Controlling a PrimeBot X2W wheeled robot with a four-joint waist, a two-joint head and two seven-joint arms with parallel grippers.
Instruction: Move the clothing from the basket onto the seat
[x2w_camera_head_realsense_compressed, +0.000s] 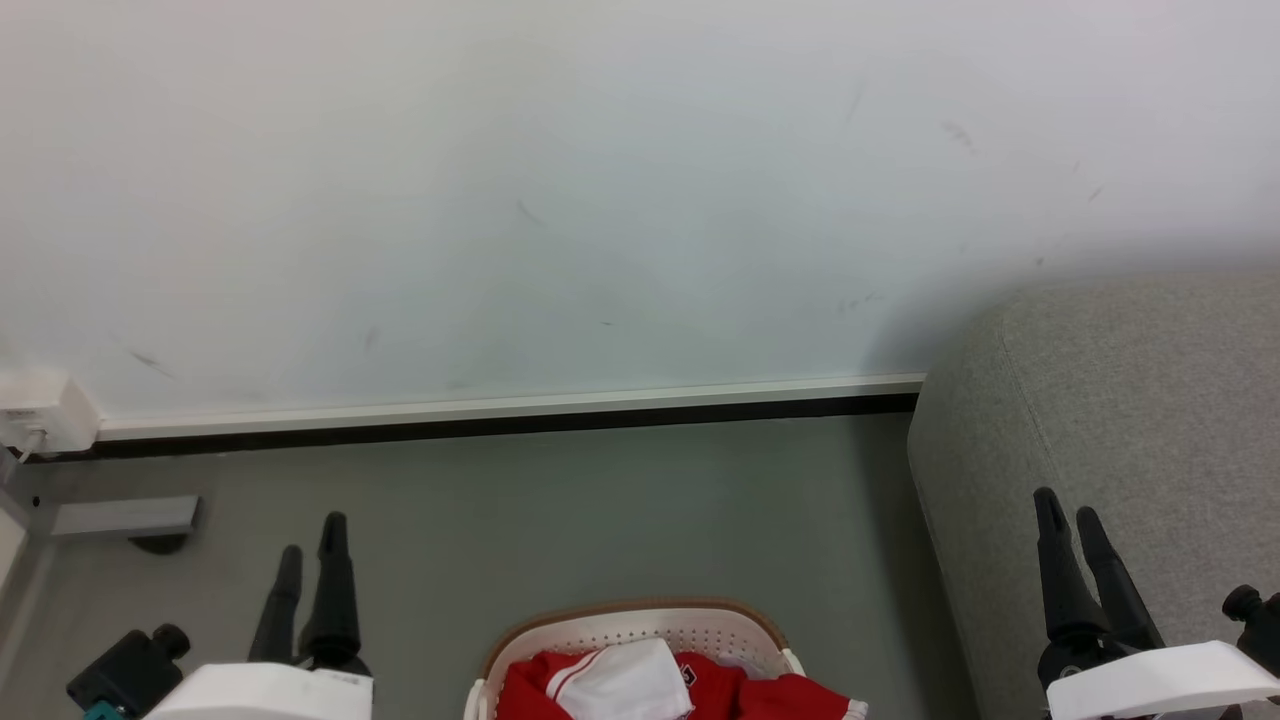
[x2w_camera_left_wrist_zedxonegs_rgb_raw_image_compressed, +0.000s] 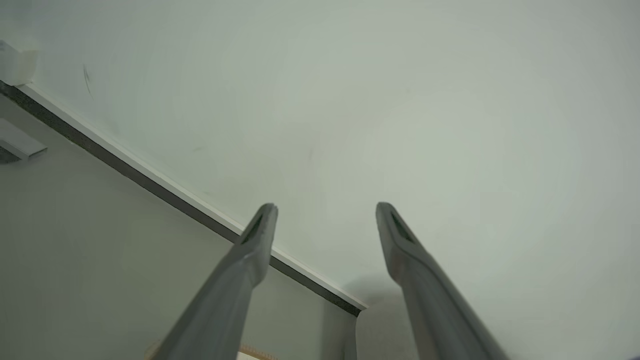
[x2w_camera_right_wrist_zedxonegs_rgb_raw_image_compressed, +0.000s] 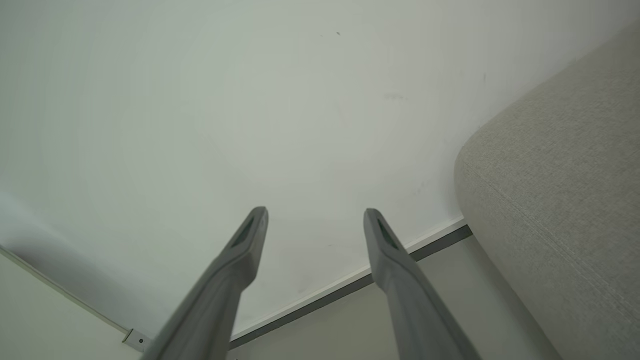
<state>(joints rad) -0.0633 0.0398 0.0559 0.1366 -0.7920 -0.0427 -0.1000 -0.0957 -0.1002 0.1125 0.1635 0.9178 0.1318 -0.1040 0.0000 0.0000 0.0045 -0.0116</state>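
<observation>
red soft clothing (x2w_camera_head_realsense_compressed: 660, 688) with a white panel and red-and-white striped trim lies heaped at the very bottom edge of the head view. it sits inside an oval white plastic basket (x2w_camera_head_realsense_compressed: 640, 612) with rows of small holes and a tan-brown rim. one red end with a white edge reaches past the basket's right rim. the basket stands on a grey floor (x2w_camera_head_realsense_compressed: 600, 500), apart from a large grey woven-fabric seat (x2w_camera_head_realsense_compressed: 1130, 420) with rounded edges that rises at the right.

the left gripper (x2w_camera_head_realsense_compressed: 312, 535) hovers left of the basket, above the floor. in the left wrist view the left gripper (x2w_camera_left_wrist_zedxonegs_rgb_raw_image_compressed: 326, 206) has its jaws released, spread wide with nothing between them.

the right gripper (x2w_camera_head_realsense_compressed: 1065, 502) is raised right of the basket, in front of the seat's side. in the right wrist view the right gripper (x2w_camera_right_wrist_zedxonegs_rgb_raw_image_compressed: 315, 210) also has its jaws released and empty, with the seat (x2w_camera_right_wrist_zedxonegs_rgb_raw_image_compressed: 560, 200) off to their right, not touching.

behind everything stands a scuffed white wall (x2w_camera_head_realsense_compressed: 600, 200), with a pale skirting strip (x2w_camera_head_realsense_compressed: 500, 408) over a dark line along its foot. a white socket box (x2w_camera_head_realsense_compressed: 40, 410) is fixed at the far left, and a flat grey bar (x2w_camera_head_realsense_compressed: 125, 517) lies below it.
</observation>
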